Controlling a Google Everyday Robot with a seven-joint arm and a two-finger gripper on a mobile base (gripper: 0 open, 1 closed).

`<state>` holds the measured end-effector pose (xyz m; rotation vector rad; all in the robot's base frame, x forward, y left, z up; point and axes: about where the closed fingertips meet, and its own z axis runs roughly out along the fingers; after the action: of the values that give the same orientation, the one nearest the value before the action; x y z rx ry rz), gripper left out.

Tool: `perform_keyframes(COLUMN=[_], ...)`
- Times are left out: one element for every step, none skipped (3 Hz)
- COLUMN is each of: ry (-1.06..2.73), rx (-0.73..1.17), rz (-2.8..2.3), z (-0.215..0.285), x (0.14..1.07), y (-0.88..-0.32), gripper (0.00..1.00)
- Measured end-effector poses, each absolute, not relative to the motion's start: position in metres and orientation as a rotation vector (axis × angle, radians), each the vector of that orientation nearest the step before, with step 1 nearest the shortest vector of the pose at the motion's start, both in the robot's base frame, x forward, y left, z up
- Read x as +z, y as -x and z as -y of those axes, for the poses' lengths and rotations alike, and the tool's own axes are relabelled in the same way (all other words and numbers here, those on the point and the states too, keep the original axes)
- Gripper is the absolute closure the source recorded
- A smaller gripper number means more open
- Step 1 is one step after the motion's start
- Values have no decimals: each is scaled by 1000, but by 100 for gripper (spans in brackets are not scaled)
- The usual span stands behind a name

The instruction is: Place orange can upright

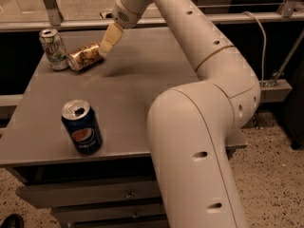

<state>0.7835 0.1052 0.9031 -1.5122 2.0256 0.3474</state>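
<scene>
Orange can (85,56) on its side, claw (105,45) at one end — opening unclear

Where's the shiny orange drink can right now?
Camera view, grey table's far-left corner: the shiny orange aluminium can lies on its side beside the upright white-and-green can, with the claw at its right end.

Cream end effector (104,50) beside coppery orange can (84,56); Pepsi can (82,127) dark blue.
</scene>
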Motion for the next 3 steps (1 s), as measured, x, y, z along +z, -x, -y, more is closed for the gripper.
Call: perform_keyframes(ry=[1523, 1654, 1812], rx=[424, 339, 104], rz=[-1982, -1887, -1760], z=[-102, -109, -120], x=[903, 915, 934], y=[-778, -766, -760], gripper=[0, 0, 0])
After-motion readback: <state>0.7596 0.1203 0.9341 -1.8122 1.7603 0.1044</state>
